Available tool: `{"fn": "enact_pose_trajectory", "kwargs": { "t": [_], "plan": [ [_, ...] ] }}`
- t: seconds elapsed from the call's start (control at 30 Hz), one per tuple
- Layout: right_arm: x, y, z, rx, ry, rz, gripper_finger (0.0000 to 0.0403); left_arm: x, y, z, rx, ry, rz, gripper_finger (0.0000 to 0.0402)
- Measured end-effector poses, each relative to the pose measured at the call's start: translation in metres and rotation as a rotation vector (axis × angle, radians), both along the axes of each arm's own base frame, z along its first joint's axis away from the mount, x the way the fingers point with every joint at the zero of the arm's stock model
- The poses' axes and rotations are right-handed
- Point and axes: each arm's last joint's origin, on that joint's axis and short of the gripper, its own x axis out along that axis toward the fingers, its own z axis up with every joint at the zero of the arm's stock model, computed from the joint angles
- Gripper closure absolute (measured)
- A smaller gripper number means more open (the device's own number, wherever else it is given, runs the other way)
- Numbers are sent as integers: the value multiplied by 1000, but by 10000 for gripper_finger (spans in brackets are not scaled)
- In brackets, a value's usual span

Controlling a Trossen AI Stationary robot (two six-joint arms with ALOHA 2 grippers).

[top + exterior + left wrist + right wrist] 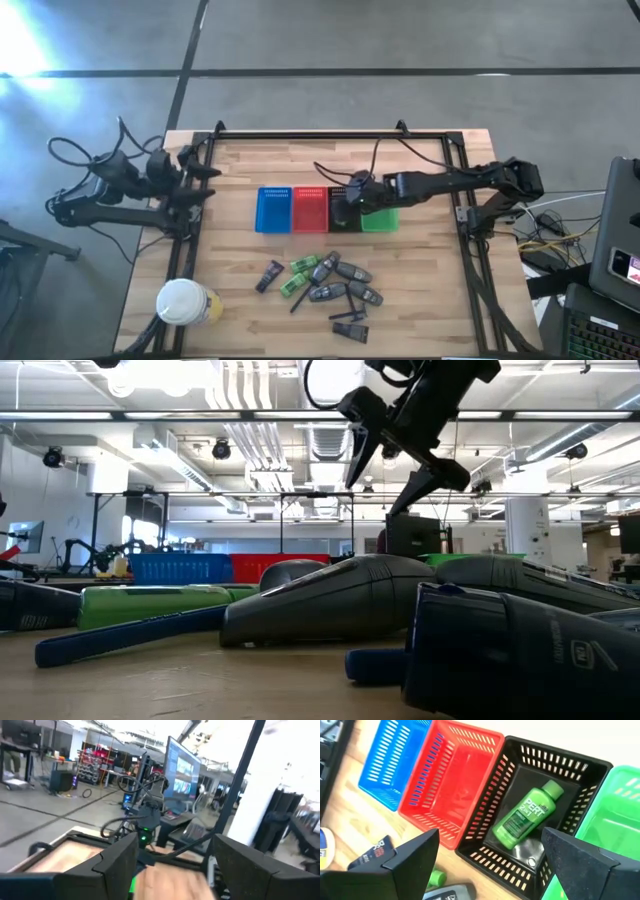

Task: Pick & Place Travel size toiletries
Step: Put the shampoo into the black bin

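Observation:
My right gripper (345, 207) hovers open above the black basket (343, 222), touching nothing; the low view shows it (392, 452) raised well off the table. A bright green bottle (529, 814) lies on its side on the floor of the black basket (592, 772). The other toiletries, dark grey tubes (335, 272), green bottles (297, 283) and thin dark razors (350, 318), lie in a loose heap on the table's near middle. In the low view a grey tube (330, 600) and a green bottle (150, 603) lie close up. My left gripper (203, 181) is moving, open, at the table's left edge (170, 857).
Four baskets stand in a row at mid-table: blue (272, 210), red (307, 210), black, green (381, 217). A large white-lidded round container (183, 302) stands at the near left corner. A black frame (330, 134) runs along the table's edges. Bare wood lies right of the heap.

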Motion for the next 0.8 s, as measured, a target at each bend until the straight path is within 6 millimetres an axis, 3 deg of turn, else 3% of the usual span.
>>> {"fn": "enact_pose_trajectory", "kwargs": {
  "t": [0.2,0.47,0.8],
  "plan": [
    [-2,0,5,-5,-10,24,69,-1,0,12,-103,-131,-6,138],
    [-16,6,14,16,34,98,81,0,0,15,-242,-154,-22,138],
    [-29,13,27,4,34,115,61,60,-1,-51,-364,540,73,140]
  ]
}}
